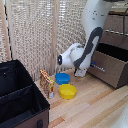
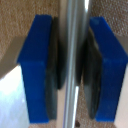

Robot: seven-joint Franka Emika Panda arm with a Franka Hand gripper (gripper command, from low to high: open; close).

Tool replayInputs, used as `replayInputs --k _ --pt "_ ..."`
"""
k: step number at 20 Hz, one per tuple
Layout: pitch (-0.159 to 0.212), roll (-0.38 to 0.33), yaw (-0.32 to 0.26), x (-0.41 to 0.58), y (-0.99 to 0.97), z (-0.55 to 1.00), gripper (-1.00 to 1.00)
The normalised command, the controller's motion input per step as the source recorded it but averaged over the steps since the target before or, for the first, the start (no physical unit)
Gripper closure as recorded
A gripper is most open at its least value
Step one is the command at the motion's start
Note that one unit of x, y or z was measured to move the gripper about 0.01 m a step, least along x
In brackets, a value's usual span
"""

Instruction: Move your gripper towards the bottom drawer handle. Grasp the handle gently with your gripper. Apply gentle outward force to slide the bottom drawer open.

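In the wrist view the silver bottom drawer handle (image 2: pixel 75 30) runs between my two dark-blue fingers (image 2: pixel 36 65), and their black pads press on it from both sides. My gripper (image 2: pixel 73 67) is shut on the bar. In the exterior view the gripper (image 1: pixel 83 72) is at the front of the dark brown bottom drawer (image 1: pixel 112 67), mostly hidden by the white wrist. The drawer stands out from the dresser and its dark inside shows from above. Only a thin stretch of the handle (image 1: pixel 99 68) shows there.
A black fabric bin (image 1: pixel 20 97) fills the exterior view's lower left. A blue bowl (image 1: pixel 62 78), a yellow bowl (image 1: pixel 67 91) and an orange patterned box (image 1: pixel 47 83) sit on the wooden floor (image 1: pixel 95 107). A woven screen (image 1: pixel 35 35) stands behind.
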Motion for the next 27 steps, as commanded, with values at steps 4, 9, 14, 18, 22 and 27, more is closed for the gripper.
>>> replayInputs --k 4,9,14,18,22,27 --pt "0.037 -0.003 0.015 0.325 0.15 0.00 -1.00" --pt "0.000 -0.010 0.015 0.138 0.05 0.08 -1.00" --pt "0.000 0.000 -0.012 0.205 0.00 0.56 -1.00" --pt "-0.003 0.158 -0.059 0.274 0.07 0.58 -1.00" --pt "-0.018 0.213 -0.070 0.298 0.19 0.45 -1.00" --pt "-0.055 0.196 -0.106 0.214 0.22 0.25 -1.00"
